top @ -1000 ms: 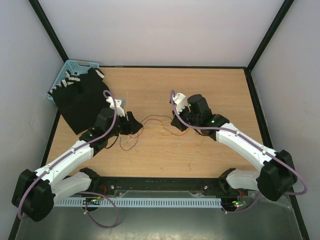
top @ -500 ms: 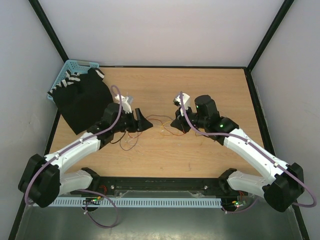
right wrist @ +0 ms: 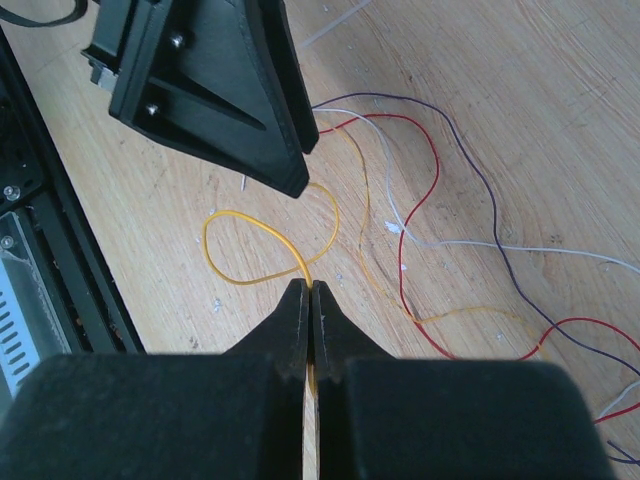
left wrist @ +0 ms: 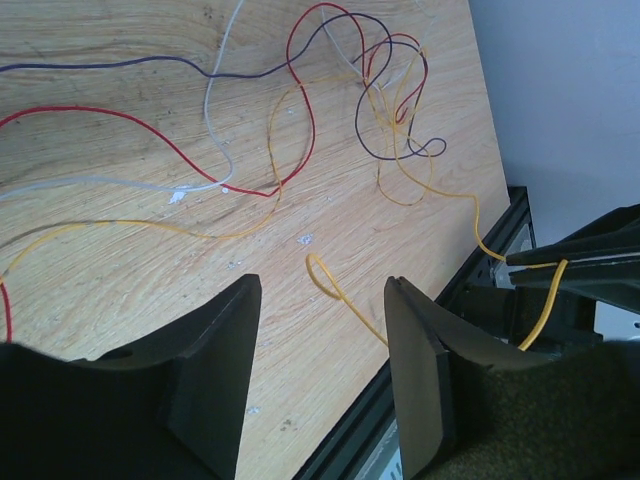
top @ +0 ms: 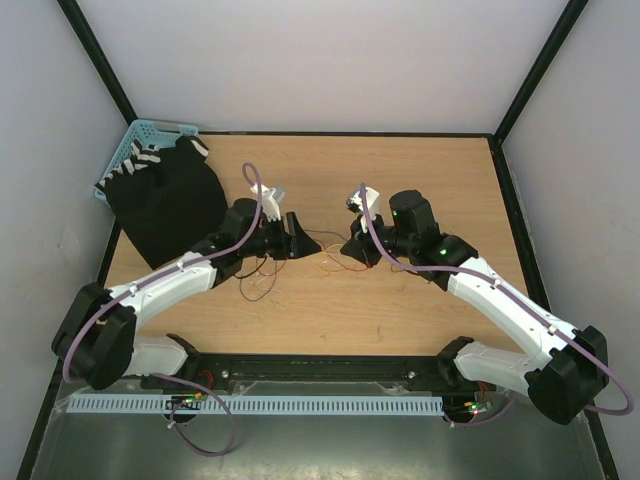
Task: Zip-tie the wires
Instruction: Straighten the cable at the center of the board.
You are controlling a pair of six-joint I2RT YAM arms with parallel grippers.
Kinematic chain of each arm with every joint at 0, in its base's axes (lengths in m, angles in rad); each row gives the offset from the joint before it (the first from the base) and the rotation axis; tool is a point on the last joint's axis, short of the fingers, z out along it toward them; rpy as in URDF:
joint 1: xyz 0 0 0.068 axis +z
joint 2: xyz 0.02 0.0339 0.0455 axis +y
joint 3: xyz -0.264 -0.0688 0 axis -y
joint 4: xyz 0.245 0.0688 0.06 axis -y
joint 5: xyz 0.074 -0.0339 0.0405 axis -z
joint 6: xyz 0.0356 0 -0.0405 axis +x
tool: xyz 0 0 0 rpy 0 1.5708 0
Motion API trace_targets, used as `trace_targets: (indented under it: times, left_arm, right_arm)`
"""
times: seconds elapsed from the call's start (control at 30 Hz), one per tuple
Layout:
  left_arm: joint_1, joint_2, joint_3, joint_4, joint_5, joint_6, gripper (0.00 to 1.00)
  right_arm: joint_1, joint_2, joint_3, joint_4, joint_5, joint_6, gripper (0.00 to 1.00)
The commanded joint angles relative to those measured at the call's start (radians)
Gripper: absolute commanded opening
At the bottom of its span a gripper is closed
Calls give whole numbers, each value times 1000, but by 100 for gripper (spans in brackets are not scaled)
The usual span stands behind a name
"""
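View from above of 2 robot arms reaching in over a wooden bench [top: 430, 180], their grippers facing each other near its middle. The wires [top: 322, 256], a loose tangle of thin red, yellow, purple and whitish strands, lie mostly flat on the bench in the gap between the 2 grippers, with more loops trailing toward the near edge under the left arm.

The right gripper [top: 352, 250] is clamped tight on 1 yellow strand [right wrist: 206, 243]. In its wrist view the jaws meet with the strand pinched at the very tips. From there the strand curls into a small loop in the air above the wood, straight ahead of the tips.

The left gripper [top: 297, 240] stands partly open and holds nothing. In the right wrist view its dark fingers hang just beyond that yellow loop. In the left wrist view the loop lies just ahead of the gap between its 2 fingers [left wrist: 215, 350], and the strand runs on toward the right gripper at the frame's right side.

So the pinched strand's length runs roughly left to right, along the line joining the 2 grippers, and the left gripper is the free one nearest the loop.

No zip tie can be picked out for certain in any view. A black cloth [top: 165, 205] and a blue basket [top: 150, 130] sit at the far left corner
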Motion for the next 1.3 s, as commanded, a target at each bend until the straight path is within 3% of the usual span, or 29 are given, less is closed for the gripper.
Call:
trace_targets:
  times: [0.0,0.57,0.7,0.8,1.03,1.27]
  left_arm:
    - [-16,43,49,29,42,1,53]
    - [-29,100,73,29,45,18,29]
    - [-29,99,71,30,39,22,18]
    - [-18,79,60,27,31,43,0]
    - [94,-63,-43,-4,11,60,0]
    - [179,-242,-85,-123,-32,100,0]
  right_arm:
    - [3,-22,13,-8,-13,-10,5]
    - [4,-28,15,-9,-3,-17,5]
    - [3,-31,12,-9,7,-17,5]
    - [4,-37,3,-9,27,-29,5]
    - [3,10,-46,-16,98,-58,6]
    - [5,122,6,-7,55,-9,4]
